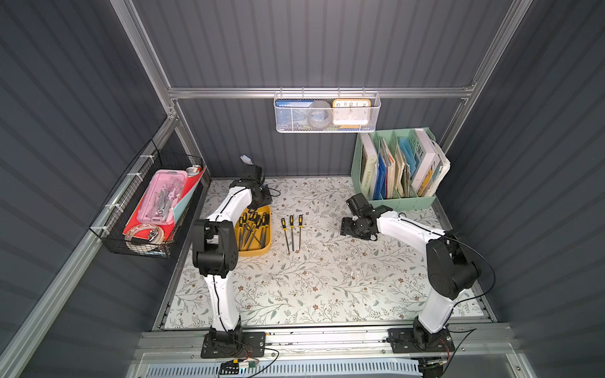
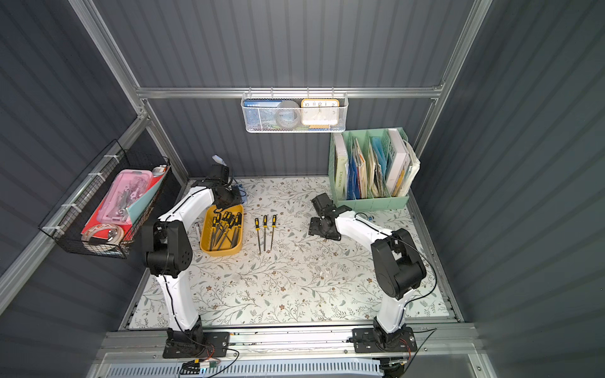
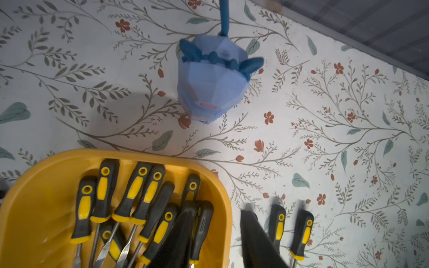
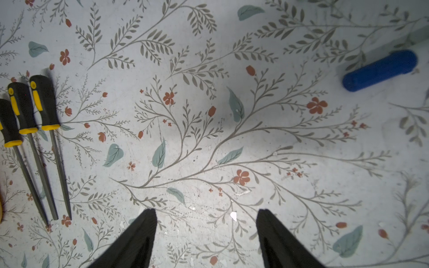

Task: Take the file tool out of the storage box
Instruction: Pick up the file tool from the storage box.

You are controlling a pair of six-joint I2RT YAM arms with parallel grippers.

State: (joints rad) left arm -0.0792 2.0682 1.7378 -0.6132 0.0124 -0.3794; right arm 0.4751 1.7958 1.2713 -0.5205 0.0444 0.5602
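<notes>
The left tool (image 3: 218, 208) hangs part-open and empty astride the right wall of the storage box (image 1: 258, 250), which holds files (image 3: 135, 185) at the worktop's (image 1: 327, 278) left, while the right tool (image 4: 206, 212) gapes empty.

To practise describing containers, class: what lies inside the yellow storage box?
Crisscrossed black-and-yellow-handled files fill the storage box. A jaw of the left gripper covers some handles; anything beneath the pile is hidden.

Top views gaze steeply down (near twins); wrist views hug table (image 3: 325, 143).
</notes>
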